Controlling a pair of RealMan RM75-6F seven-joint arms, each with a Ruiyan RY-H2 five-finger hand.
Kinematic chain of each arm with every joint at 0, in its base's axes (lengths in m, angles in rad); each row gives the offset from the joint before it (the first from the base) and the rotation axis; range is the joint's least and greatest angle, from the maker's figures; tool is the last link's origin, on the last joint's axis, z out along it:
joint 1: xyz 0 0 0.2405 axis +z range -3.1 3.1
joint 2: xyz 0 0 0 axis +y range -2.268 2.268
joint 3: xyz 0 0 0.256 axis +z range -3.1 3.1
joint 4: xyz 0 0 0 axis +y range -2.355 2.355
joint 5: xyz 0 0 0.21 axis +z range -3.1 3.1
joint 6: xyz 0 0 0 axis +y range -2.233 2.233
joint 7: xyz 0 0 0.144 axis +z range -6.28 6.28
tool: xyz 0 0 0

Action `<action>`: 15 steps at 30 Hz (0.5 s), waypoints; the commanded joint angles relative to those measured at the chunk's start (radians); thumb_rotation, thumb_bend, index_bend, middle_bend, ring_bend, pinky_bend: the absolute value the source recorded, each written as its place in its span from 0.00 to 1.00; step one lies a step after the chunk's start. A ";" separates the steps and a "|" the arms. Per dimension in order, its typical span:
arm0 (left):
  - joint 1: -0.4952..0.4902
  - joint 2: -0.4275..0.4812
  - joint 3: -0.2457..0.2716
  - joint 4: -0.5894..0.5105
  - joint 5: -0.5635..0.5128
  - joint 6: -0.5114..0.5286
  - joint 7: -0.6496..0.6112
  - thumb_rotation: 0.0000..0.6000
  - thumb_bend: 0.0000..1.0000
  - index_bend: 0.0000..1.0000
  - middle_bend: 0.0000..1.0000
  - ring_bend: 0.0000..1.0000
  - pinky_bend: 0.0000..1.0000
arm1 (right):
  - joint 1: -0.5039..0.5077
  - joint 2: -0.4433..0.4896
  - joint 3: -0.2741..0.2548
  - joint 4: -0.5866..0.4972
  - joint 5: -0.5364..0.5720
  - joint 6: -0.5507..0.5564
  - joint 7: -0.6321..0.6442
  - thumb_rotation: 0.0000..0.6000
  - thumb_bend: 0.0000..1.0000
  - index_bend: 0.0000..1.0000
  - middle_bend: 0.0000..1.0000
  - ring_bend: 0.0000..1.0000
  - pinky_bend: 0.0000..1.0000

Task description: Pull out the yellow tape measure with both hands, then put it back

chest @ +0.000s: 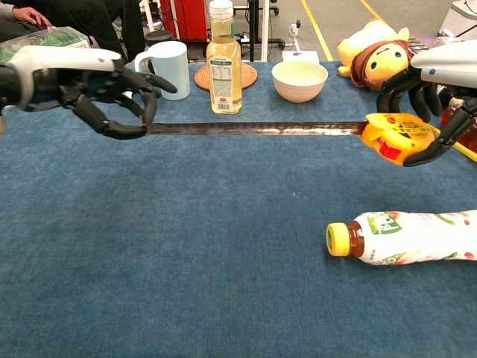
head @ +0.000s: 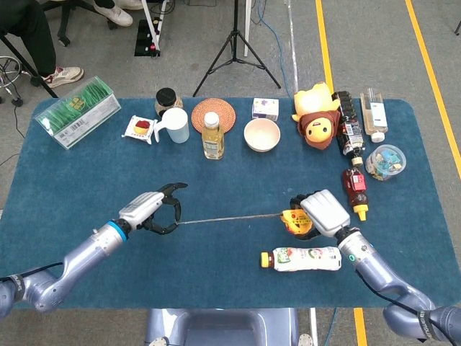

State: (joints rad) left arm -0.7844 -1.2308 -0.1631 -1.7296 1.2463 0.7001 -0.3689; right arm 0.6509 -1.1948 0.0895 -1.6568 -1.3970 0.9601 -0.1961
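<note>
Nearest the camera, at the lower right of the chest view, a juice bottle (chest: 406,236) with a yellow cap lies on its side on the blue table cloth (chest: 186,261).

Above it, at the right edge, the right hand (chest: 440,89) grips the yellow tape measure (chest: 399,136), its dark fingers (chest: 428,153) curled around the case from above and below. The case hangs clear of the cloth. From it the blade (chest: 253,128) runs straight and level across the middle of the frame to the left hand (chest: 100,93), which pinches the blade's end between thumb and a finger; the other fingers are spread apart. In the head view the blade (head: 227,218) spans the gap between the left hand (head: 155,213) and the right hand (head: 317,213), just above the lying bottle (head: 302,258).

Farther back, along the upper part of the chest view, stand a white mug (chest: 168,69), a bottle of pale yellow drink (chest: 223,67) in front of a round woven coaster (chest: 250,74), a cream bowl (chest: 299,79), and a plush toy (chest: 376,52) at the upper right. At the upper left of the head view sits a clear box of green items (head: 78,112).
</note>
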 commanded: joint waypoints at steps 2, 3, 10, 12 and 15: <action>-0.064 -0.068 -0.042 0.016 -0.071 -0.023 0.069 1.00 0.37 0.59 0.07 0.00 0.16 | 0.004 -0.010 0.008 -0.011 0.006 0.003 -0.003 0.80 0.06 0.59 0.62 0.57 0.51; -0.077 -0.081 -0.049 0.019 -0.086 -0.027 0.085 1.00 0.37 0.59 0.07 0.00 0.16 | 0.005 -0.012 0.010 -0.014 0.007 0.004 -0.004 0.80 0.06 0.59 0.62 0.57 0.51; -0.185 -0.173 -0.079 0.049 -0.210 -0.065 0.207 1.00 0.33 0.52 0.07 0.00 0.16 | 0.011 -0.022 0.023 -0.031 0.018 0.009 -0.012 0.79 0.06 0.59 0.62 0.57 0.51; -0.210 -0.178 -0.077 0.046 -0.249 -0.078 0.239 1.00 0.30 0.39 0.07 0.00 0.16 | 0.011 -0.022 0.023 -0.030 0.020 0.009 -0.011 0.79 0.06 0.59 0.62 0.57 0.51; -0.229 -0.176 -0.074 0.036 -0.285 -0.079 0.269 1.00 0.28 0.24 0.06 0.00 0.15 | 0.009 -0.021 0.022 -0.028 0.022 0.011 -0.008 0.79 0.06 0.59 0.62 0.57 0.51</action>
State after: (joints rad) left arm -0.9955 -1.4012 -0.2365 -1.6897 0.9823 0.6285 -0.1199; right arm 0.6602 -1.2161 0.1120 -1.6849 -1.3754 0.9706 -0.2046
